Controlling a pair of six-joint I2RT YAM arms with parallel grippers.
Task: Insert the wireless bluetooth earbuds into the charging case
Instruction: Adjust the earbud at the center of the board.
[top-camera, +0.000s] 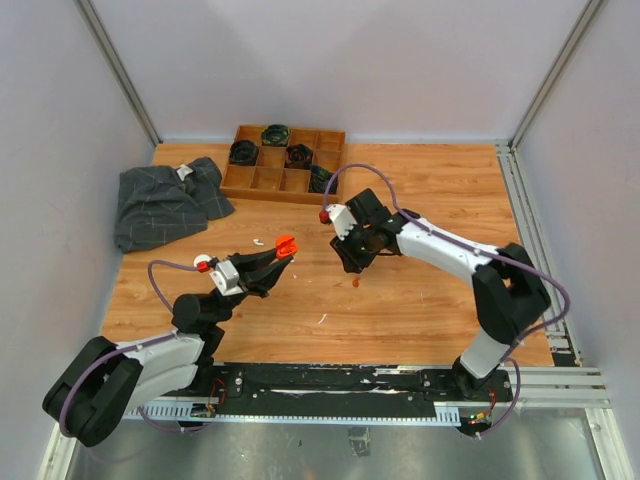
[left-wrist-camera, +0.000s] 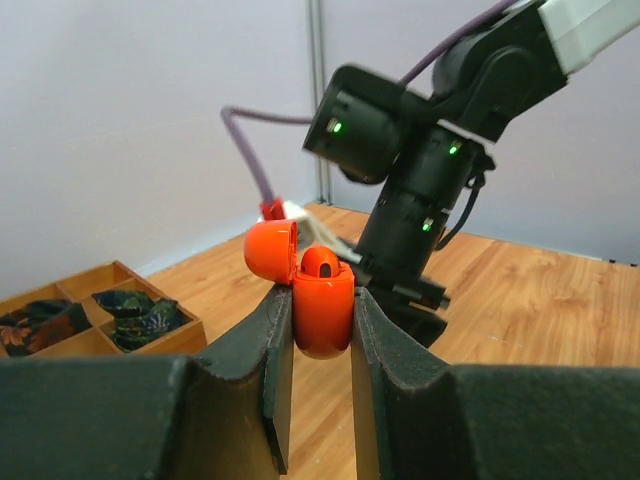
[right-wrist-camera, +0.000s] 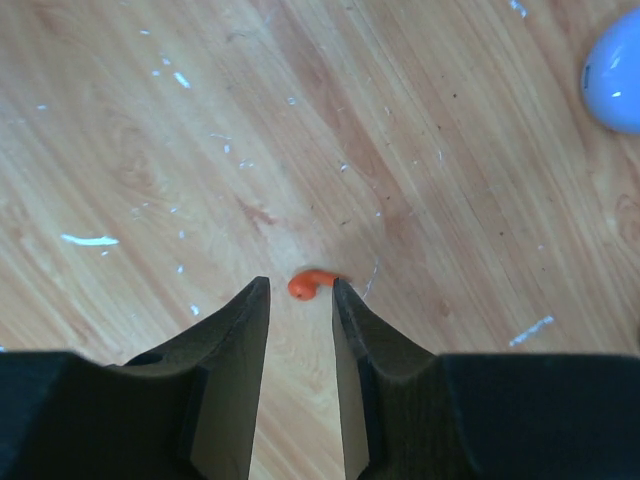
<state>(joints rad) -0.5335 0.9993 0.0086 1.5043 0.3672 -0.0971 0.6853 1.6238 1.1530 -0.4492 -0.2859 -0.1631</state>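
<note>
Orange earbud lies loose on the worktop, just below the right pincer tips and centred in their gap. That pincer is narrow and empty, not touching the bud. To do it well: drop straight down, keep the bud centred, close gently across the body; it looks likely to skid. Left pincer clamps the open orange charging case, off to the right pincer's left.
</note>
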